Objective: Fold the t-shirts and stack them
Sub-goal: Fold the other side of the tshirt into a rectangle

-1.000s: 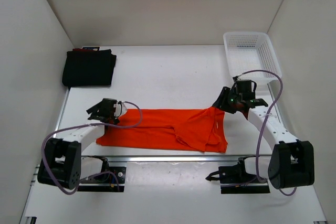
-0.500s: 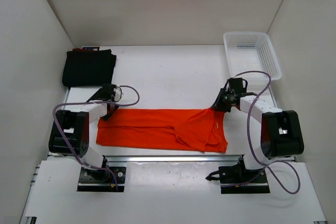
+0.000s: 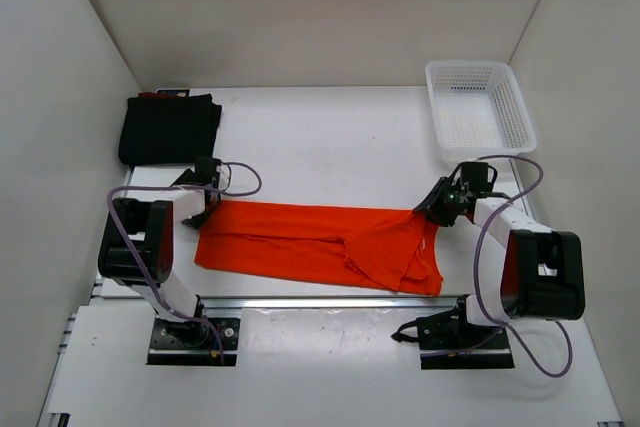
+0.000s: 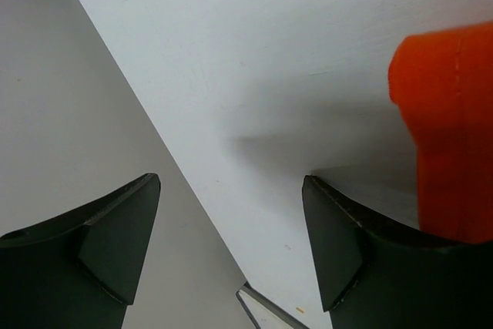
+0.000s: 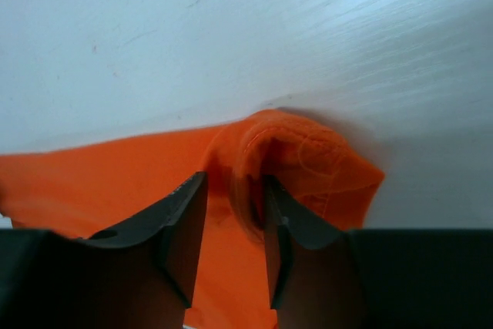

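Slippage looked the main risk: the right gripper (image 5: 235,198) was partly open around just a small bunch of the orange t-shirt (image 3: 310,244) lying along the near edge, while the left gripper (image 4: 231,198) stood wide beside its far-left corner, holding nothing.

A white plastic mesh basket (image 3: 478,112) stands upright, open side up, on the white surface (image 3: 320,142). Just behind the basket rises a plain pale back wall (image 3: 320,17). One side wall (image 3: 590,97) stands close on the basket's right, the other (image 3: 60,147) far to its left. Well in front of the basket, a metal rail (image 3: 300,301) runs along the surface's near edge.
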`<move>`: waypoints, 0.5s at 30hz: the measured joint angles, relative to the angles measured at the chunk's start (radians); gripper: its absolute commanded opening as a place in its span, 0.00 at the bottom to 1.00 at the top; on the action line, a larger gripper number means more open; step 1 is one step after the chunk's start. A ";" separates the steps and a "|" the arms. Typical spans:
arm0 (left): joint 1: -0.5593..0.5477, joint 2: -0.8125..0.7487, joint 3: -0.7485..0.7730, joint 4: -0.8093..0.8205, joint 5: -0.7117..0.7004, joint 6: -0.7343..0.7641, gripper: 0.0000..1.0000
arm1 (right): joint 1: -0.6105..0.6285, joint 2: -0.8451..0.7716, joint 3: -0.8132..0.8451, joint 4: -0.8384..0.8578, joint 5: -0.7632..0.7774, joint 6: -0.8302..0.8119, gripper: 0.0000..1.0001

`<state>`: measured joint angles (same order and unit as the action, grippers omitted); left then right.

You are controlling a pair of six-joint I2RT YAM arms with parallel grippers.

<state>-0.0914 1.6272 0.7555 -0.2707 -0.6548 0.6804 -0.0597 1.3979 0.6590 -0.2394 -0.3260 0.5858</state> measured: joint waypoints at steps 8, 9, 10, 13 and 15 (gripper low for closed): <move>-0.001 -0.049 0.119 -0.133 0.129 -0.054 0.88 | 0.056 -0.122 0.083 -0.188 0.077 -0.060 0.51; -0.003 -0.054 0.148 -0.143 0.150 -0.063 0.87 | 0.061 -0.157 0.088 -0.213 0.106 -0.066 0.51; -0.005 -0.056 0.175 -0.148 0.171 -0.071 0.88 | 0.064 -0.182 0.090 -0.232 0.129 -0.074 0.53; -0.016 -0.043 0.247 -0.165 0.238 -0.099 0.88 | 0.065 -0.204 0.091 -0.266 0.174 -0.103 0.54; -0.024 -0.016 0.287 -0.183 0.294 -0.119 0.90 | 0.065 -0.178 0.089 -0.267 0.189 -0.120 0.55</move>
<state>-0.1158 1.6115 1.0424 -0.4534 -0.3611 0.5613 0.0051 1.2201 0.7483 -0.5064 -0.1368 0.4656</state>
